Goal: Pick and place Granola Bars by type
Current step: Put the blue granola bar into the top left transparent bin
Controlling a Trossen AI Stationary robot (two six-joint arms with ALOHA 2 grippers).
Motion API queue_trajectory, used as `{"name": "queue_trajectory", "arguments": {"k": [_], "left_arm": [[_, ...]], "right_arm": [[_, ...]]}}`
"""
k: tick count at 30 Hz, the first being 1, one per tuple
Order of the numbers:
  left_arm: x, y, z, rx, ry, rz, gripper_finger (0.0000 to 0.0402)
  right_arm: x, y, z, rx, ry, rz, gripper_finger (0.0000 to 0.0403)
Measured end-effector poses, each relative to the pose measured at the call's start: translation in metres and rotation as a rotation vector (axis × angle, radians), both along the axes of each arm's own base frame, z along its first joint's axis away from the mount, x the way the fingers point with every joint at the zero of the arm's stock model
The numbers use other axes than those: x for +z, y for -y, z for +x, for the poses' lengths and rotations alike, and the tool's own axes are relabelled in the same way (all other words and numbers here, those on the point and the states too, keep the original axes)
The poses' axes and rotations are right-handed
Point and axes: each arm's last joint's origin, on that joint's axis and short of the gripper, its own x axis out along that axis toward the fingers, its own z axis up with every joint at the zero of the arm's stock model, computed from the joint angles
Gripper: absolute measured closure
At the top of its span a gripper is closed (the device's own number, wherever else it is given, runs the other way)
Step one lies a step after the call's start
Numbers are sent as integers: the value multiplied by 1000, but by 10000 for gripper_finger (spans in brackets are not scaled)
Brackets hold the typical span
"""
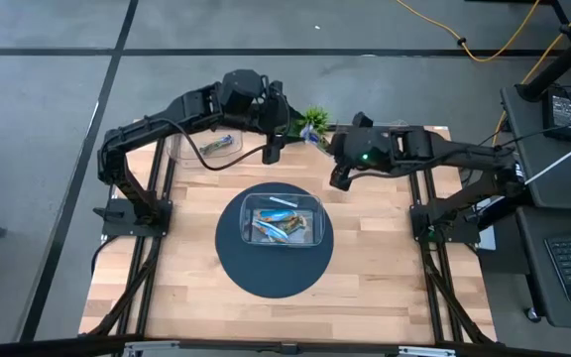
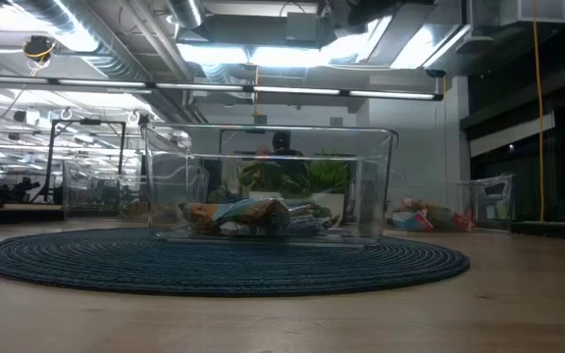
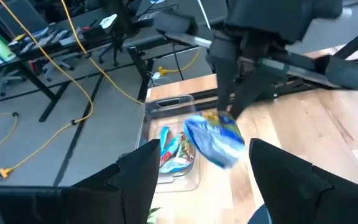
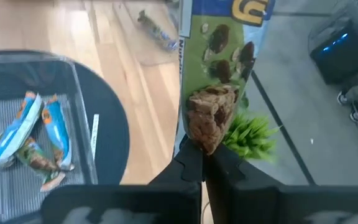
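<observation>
Three bins (image 1: 284, 220) sit on my desk (image 1: 206, 297). My right tool (image 4: 202, 163) pinches one granola bar (image 4: 219, 81); my left tool (image 3: 201, 171) is spread wide, holding nothing.

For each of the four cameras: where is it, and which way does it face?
High: overhead, straight down; both arms, central bin.
Low: table height, level through that bin; right gripper just visible at the top edge.
Left wrist: past its open left gripper toward the right gripper holding a bar.
Right wrist: past its shut right gripper, same bar.
</observation>
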Motion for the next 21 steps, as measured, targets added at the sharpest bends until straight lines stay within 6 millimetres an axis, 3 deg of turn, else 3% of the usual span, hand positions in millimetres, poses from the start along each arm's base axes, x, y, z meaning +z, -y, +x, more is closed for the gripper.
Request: {"name": "queue_trajectory", "arguments": {"k": [6,21], "left_arm": [[1,-1,0,-2,16,-2,163],[8,1,3,-19,90,-11,164]], "right_arm": [[14,6,-3,9,20,-32,394],[23,8,3,67,67,-117,394]]}}
